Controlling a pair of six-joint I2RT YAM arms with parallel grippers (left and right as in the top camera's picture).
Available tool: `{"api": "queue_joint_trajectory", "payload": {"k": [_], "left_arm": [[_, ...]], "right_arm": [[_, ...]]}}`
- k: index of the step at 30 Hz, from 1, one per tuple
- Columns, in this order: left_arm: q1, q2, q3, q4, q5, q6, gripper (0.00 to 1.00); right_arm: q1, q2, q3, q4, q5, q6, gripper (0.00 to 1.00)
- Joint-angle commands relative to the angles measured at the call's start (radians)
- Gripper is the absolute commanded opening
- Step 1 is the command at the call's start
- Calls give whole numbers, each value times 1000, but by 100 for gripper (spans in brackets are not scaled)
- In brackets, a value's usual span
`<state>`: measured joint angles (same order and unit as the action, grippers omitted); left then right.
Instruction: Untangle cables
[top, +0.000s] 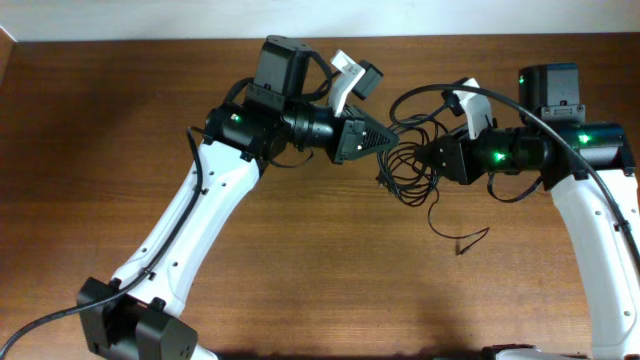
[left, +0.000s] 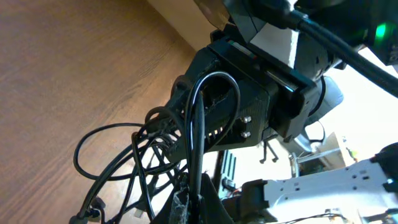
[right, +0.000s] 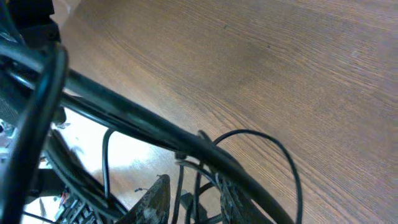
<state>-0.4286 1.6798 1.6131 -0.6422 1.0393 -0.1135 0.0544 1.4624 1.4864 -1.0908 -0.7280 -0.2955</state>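
The cables are a knotted bunch of thin black cords held up above the wooden table, between my two grippers. One loose end trails toward the front right. My left gripper points right into the bunch. In the left wrist view it is shut on one cord that arches upward, with the other loops hanging to its left. My right gripper faces it from the right, close by. In the right wrist view its jaws stand slightly apart, with thin cords running through the gap.
A thick black arm cable arcs over the right arm and crosses the right wrist view. The right gripper's black body fills the middle of the left wrist view. Bare wood lies along the front and left of the table.
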Motion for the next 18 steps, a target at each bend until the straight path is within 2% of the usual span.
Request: {"api": "queue_joint_trajectory", "payload": {"k": [1, 7, 18], "left_arm": [[6, 4, 7, 0, 10, -135, 0], [6, 4, 7, 0, 16, -232, 0], [5, 4, 7, -3, 37, -257, 0]], "right_arm": [[5, -24, -3, 10, 23, -15, 27], [5, -24, -3, 15, 21, -15, 27], [5, -24, -3, 10, -13, -3, 28]]}}
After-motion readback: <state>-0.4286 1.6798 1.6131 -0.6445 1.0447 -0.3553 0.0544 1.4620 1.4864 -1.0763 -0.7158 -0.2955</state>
